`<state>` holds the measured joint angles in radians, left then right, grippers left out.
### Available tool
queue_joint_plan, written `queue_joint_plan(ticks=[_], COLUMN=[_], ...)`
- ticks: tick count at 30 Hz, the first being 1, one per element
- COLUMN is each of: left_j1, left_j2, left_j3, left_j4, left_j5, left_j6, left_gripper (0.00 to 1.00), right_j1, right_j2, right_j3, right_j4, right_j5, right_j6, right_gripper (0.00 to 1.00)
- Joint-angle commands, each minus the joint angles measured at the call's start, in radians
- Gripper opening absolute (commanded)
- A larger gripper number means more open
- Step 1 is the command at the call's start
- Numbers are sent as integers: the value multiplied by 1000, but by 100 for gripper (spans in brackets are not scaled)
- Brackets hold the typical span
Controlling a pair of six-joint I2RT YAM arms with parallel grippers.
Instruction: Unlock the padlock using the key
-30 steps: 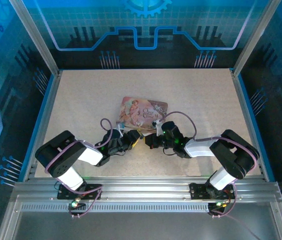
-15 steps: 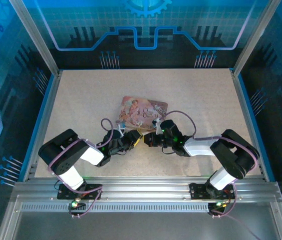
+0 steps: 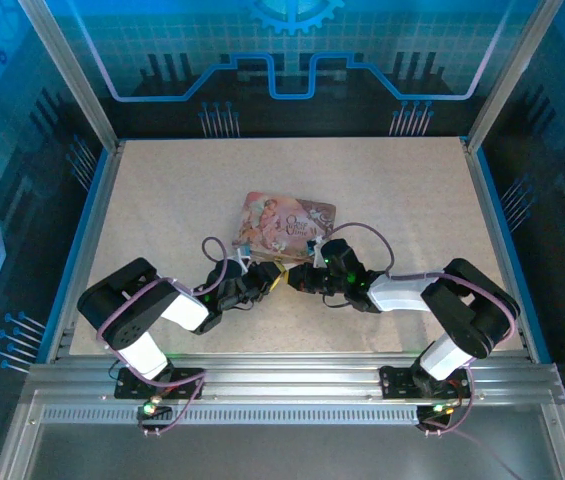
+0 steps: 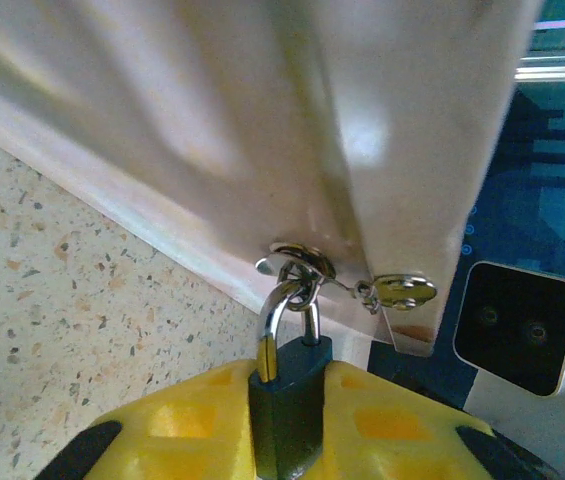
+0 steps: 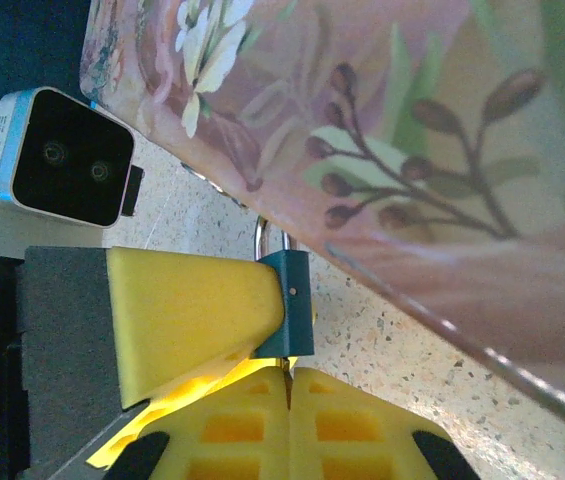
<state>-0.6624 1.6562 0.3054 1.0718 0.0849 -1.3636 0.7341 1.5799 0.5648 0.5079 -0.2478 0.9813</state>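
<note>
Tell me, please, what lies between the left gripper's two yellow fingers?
The padlock: its dark body sits between those fingers, touching both, in the left wrist view.

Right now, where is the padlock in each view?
Top external: padlock, a speck just below the tin's near edge, centre.
Left wrist: bottom centre, between yellow pads.
Right wrist: centre-left, blue body beside a yellow pad.
Shared landmark: the pink tin.
</note>
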Motion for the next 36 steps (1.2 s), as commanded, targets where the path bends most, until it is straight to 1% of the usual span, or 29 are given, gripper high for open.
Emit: queue_joint_plan(ticks=[1,8,10,16,23,29,34,36], left_j1=[-11,-14,-14,-14,-16,-18,-18,-18], left_j2=[2,-10,-12,-22,-34,-60,-89,-99], left_j3=[-4,-7,-8,-8,-11,-8,-11,-9], left_j4=[36,27,25,20,14,-7,-37,-49], left_j5=[-28,-37,-38,-42,-43,-43,-51,-51], left_j6=[-6,-2,-1,1,4,9,18,21], left_gripper=[16,10,9,8,7,6,7,7], right_j1=[16,10,8,-2,-38,-79,-82,-84], right_j2=[-16,-29,-42,-86,-142,-243,-362,-405], right_j3=[26,14,4,-15,-61,-72,-39,-33], right_j4=[50,41,36,-16,-42,-99,-221,-263], right_j5=[-68,-70,-64,-39,-46,-66,-21,8], right_j6=[14,2,1,-22,-54,-206,-413,-492], right_gripper=[7,14,18,24,32,42,53,60])
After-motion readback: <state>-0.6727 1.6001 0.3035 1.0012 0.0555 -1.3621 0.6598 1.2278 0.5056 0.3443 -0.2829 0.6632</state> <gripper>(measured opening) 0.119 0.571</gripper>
